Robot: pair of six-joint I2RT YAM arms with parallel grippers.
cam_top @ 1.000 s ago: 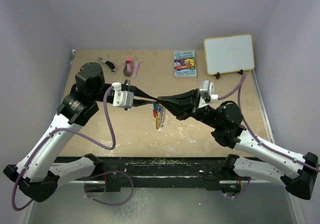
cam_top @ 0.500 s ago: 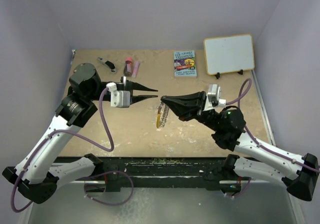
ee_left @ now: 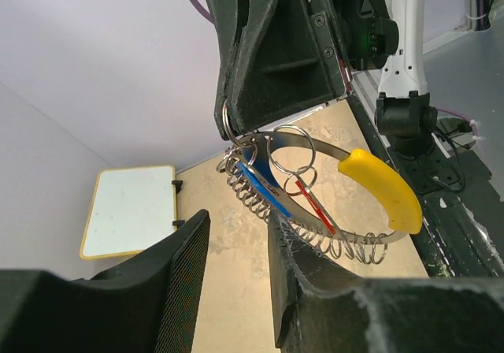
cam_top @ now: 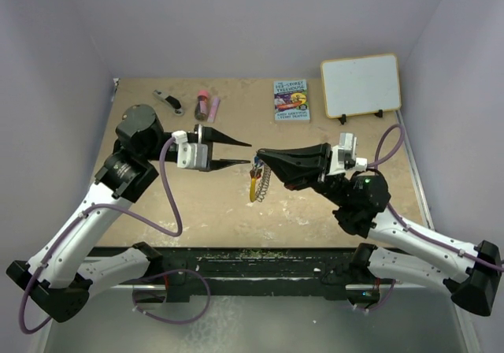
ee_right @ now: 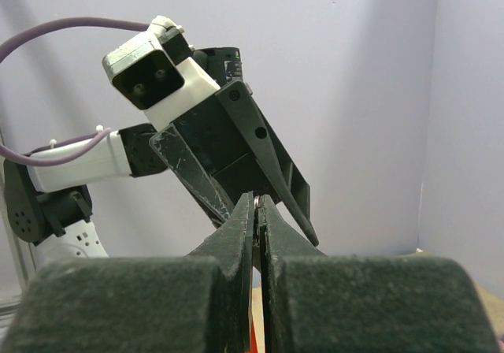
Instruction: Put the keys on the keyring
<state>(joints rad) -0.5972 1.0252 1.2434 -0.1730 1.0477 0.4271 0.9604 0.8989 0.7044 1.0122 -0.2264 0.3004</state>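
- The right gripper (cam_top: 260, 155) is pinched fully shut on the top of the keyring (cam_top: 255, 181). The hoop hangs from its tip above the table (cam_top: 197, 211), around mid-table between the 2 arms.
- The left gripper (cam_top: 247, 153) stands partly wide with nothing between its jaws. Its tips are just left of the right gripper's tip, close but apart.
- The relation that counts: the keyring lies right of, and slightly below, the left gripper. From above the hoop shows nearly edge-on, a narrow strip running toward the near edge. So its flat face is turned toward the left gripper.
- The left arm is the free one and the nearer for any further handling; the right arm is taken up with carrying.
- The left wrist view shows what the top view cannot. The blue key (ee_left: 264, 191) and the red key (ee_left: 313, 206) each hang from small split rings (ee_left: 290, 150), and these seem to pass around the hoop. They sit between the coiled metal part (ee_left: 256, 203) and the yellow segment (ee_left: 378, 187).
- By that view, both keys look already threaded on, so little of the task seems left.
- The right wrist view shows a thin sliver of metal clamped between the right fingers (ee_right: 240, 227), with the left gripper facing them; a bit of red, likely the red key, shows below.
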